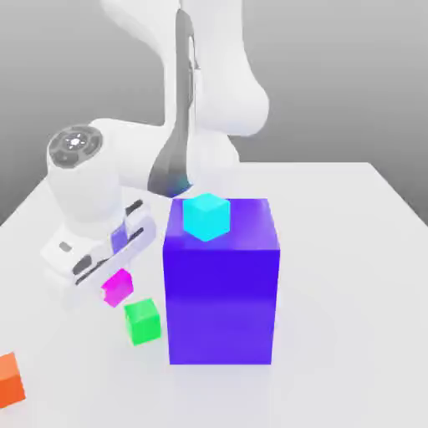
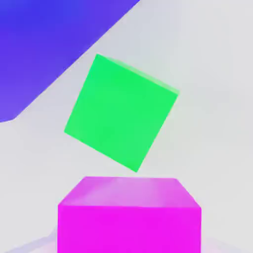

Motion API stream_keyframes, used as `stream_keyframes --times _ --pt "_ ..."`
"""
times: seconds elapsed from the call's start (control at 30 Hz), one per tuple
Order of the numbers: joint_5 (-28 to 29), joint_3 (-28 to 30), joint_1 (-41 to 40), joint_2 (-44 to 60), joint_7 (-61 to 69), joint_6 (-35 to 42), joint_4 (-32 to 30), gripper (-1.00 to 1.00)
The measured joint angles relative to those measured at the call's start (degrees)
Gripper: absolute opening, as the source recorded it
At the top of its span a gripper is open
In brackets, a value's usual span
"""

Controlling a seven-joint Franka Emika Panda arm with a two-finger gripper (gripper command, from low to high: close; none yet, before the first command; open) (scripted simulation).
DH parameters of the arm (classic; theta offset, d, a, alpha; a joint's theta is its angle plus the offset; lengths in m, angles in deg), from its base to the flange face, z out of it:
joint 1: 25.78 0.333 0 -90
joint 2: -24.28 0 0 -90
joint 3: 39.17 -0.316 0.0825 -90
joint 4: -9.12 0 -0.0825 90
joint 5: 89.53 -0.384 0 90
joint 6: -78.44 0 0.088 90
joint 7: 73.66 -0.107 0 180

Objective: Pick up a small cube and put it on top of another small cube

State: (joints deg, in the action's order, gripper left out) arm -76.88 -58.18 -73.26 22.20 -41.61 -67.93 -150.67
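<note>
- Clearly, we see the small magenta cube (image 1: 118, 287) at the tip of the gripper (image 1: 109, 282), whose jaws are closed on it; it sits just above the white desk (image 1: 351, 276), with the hand tilted down from the exterior view's left.
- From the hand view, we find the magenta cube (image 2: 129, 217) right at the near edge, between the jaws, with one flat face turned squarely to the camera.
- We see the small green cube (image 1: 143, 321) resting on the desk just beside the magenta one, toward the exterior view's right and nearer the camera; the two look close, and we cannot tell whether they touch.
- In the hand view, the green cube (image 2: 121, 112) appears beyond the magenta cube, its sides turned at an angle to the magenta cube's sides.
- Both are cubes, so we can name no long axis for either.
- We see a big blue-violet block (image 1: 221, 284) standing upright on the desk just to the exterior view's right of the green cube, and a cyan cube (image 1: 206, 216) sits on its top, left of the middle and towards the front edge.
- We note an orange cube (image 1: 10, 378) at the exterior view's left edge, well apart from the others.
</note>
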Motion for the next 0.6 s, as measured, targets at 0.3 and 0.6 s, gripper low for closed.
stream_keyframes --times 0.3,0.6 --pt "-12.76 4.98 9.24 -11.35 23.08 -6.9 -7.03 -1.0" --pt "-11.7 6.65 11.66 2.6 21.97 -22.1 -8.3 1.0"
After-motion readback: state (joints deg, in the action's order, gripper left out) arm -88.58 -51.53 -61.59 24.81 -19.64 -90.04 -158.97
